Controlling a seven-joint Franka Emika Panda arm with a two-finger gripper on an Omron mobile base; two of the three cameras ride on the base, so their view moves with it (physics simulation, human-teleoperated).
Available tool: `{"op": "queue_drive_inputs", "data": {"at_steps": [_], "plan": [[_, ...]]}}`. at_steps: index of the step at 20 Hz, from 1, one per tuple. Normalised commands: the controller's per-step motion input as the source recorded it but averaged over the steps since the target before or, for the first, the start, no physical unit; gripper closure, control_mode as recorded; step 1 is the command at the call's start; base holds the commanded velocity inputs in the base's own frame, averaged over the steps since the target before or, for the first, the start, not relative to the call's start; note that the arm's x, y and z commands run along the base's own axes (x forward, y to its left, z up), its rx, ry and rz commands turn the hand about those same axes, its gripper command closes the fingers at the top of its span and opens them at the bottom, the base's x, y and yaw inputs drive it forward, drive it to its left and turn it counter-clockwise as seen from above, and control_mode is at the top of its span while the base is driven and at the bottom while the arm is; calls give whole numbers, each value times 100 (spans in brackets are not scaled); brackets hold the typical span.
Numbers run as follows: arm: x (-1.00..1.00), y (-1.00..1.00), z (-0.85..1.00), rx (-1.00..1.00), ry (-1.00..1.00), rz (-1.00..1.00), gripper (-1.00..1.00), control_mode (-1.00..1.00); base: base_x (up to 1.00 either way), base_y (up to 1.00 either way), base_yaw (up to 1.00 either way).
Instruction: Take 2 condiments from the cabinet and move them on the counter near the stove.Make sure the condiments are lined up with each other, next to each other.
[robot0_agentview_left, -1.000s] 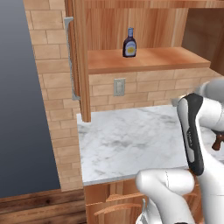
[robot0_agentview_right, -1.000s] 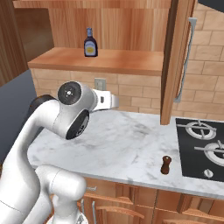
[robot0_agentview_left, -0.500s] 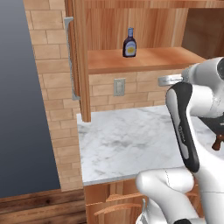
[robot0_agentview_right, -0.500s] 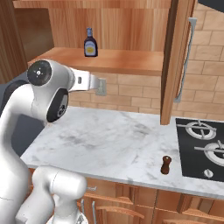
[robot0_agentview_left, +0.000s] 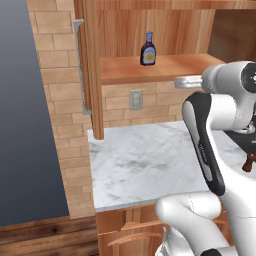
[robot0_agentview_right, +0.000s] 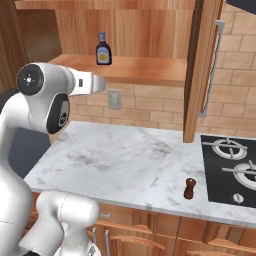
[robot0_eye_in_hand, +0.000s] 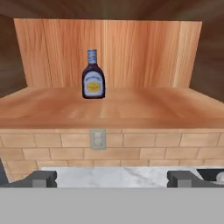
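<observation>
Light is even and soft, rendered flat, with no glare. The cabinet (robot0_agentview_left: 165, 35) interior darkens toward its top and side walls in the hand view. The brown bottle (robot0_agentview_right: 189, 188) casts only a faint shadow on the counter (robot0_agentview_right: 125, 160). Textures look slightly blurred and low in detail.

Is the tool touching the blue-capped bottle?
Apart. The hand view shows the tool open, well short of the bottle standing back on the shelf.

No legible text, even on the rounded bottle's (robot0_eye_in_hand: 92, 75) yellowish label.
</observation>
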Motion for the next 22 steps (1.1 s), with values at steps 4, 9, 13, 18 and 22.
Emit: {"op": "queue_drive_inputs", "data": {"at_steps": [4,9,13,18,22], "plan": [[24,16,37,1,-6,0,-100,-100,0,0,0],[17,17,35,0,0,0,-100,-100,0,0,0],[11,14,30,0,-6,0,-100,-100,0,0,0],[14,11,25,2,-12,0,-100,-100,0,0,0],[25,11,20,4,-4,0,-100,-100,0,0,0]]}}
